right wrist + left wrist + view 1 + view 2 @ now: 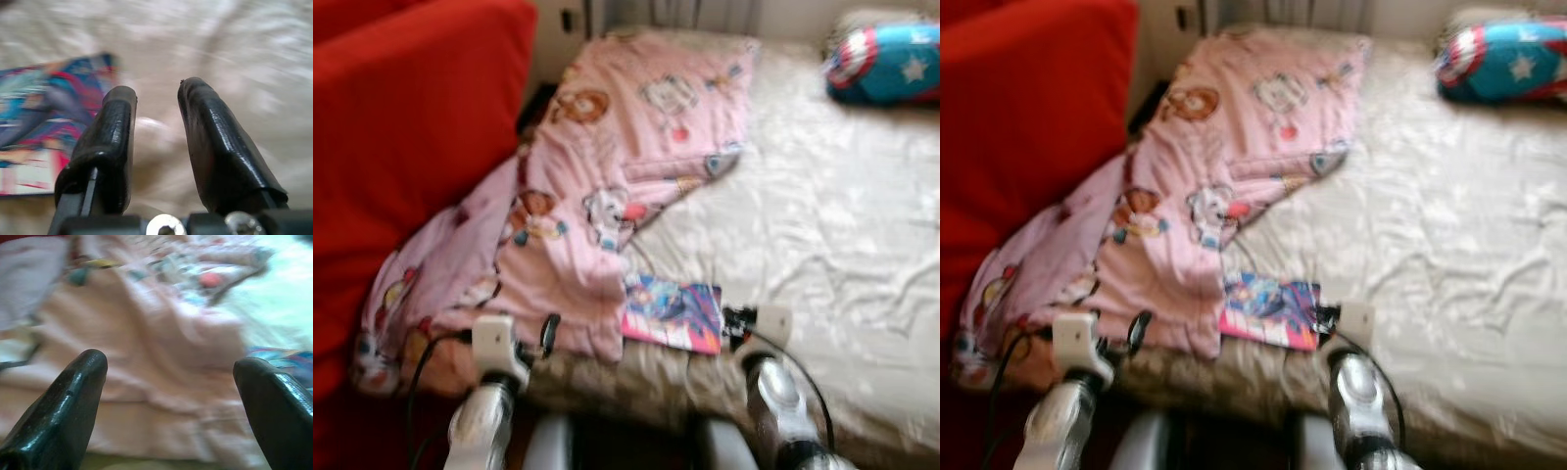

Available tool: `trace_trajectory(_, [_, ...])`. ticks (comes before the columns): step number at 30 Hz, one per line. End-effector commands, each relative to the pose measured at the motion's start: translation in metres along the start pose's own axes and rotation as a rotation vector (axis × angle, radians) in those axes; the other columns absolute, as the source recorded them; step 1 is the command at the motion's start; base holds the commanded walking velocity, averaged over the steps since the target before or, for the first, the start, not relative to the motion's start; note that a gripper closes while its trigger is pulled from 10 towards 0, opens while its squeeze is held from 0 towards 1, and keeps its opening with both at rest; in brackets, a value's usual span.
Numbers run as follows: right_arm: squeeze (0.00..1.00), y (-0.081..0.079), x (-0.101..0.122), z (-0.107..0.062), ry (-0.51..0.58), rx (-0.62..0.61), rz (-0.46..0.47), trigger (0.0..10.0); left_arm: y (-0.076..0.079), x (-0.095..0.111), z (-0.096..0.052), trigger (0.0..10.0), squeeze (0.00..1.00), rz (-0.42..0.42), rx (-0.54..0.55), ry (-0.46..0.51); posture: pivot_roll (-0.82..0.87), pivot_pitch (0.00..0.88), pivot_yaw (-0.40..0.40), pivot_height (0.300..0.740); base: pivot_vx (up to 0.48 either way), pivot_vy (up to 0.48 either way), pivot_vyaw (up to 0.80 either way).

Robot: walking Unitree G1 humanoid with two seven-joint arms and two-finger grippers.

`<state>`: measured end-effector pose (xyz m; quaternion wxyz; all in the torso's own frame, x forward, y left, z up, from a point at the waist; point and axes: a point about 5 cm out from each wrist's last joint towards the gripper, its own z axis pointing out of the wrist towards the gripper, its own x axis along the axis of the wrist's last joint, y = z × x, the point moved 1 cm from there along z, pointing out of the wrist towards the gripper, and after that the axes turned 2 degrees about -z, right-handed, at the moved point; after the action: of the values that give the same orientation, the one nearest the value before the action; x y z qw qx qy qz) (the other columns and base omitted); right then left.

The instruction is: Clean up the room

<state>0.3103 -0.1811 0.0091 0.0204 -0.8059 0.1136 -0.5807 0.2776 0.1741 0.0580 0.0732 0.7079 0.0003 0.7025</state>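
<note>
A pink blanket [626, 166] with cartoon prints lies crumpled across the left side of the bed, its lower end hanging over the edge. A colourful picture book [673, 313] lies flat on the cream sheet next to the blanket's hem, close to the bed's near edge. My left gripper [546, 335] is held low before the blanket's lower edge; in the left wrist view its fingers [78, 391] stand wide apart, open and empty. My right gripper [734, 321] hovers just right of the book, open by a narrow gap [159, 90] with nothing in it. The views are blurred.
The bed's cream sheet [832, 235] is wrinkled and bare on the right. A blue and red pillow with a white star [886, 64] rests at the far right corner. A large red cushion or sofa back [401, 147] stands close along the left.
</note>
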Motion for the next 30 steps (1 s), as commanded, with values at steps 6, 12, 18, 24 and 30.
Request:
trace_trajectory(6, [1.0,0.003,0.005,0.008,-0.059,-0.064,0.129,10.0,-0.008,-0.005,-0.017,10.0,0.0,0.0,0.017,-0.04,0.0,0.187,-0.019,0.604,0.0,0.0,0.0])
trace_trajectory(12, [1.0,0.005,0.014,0.013,-0.074,-0.063,0.187,10.0,-0.008,0.0,-0.026,10.0,0.0,0.005,0.016,-0.036,0.03,0.239,-0.009,0.604,0.0,0.0,0.0])
trace_trajectory(18, [0.2,0.011,0.019,0.016,-0.089,-0.096,0.243,10.0,-0.007,0.015,-0.033,10.0,0.0,0.023,0.005,-0.023,0.05,0.296,0.006,0.604,0.0,0.0,0.0])
trace_trajectory(24, [0.0,0.004,0.021,0.018,-0.086,-0.045,0.242,10.0,0.003,0.034,-0.035,10.0,0.0,0.036,-0.034,0.019,0.06,0.346,0.018,0.604,0.0,0.0,0.0])
trace_trajectory(30, [0.0,0.0,0.027,0.02,-0.07,-0.033,0.24,10.0,0.015,0.062,-0.042,10.0,0.0,0.077,-0.08,0.057,0.09,0.4,0.034,0.604,0.0,0.0,0.0])
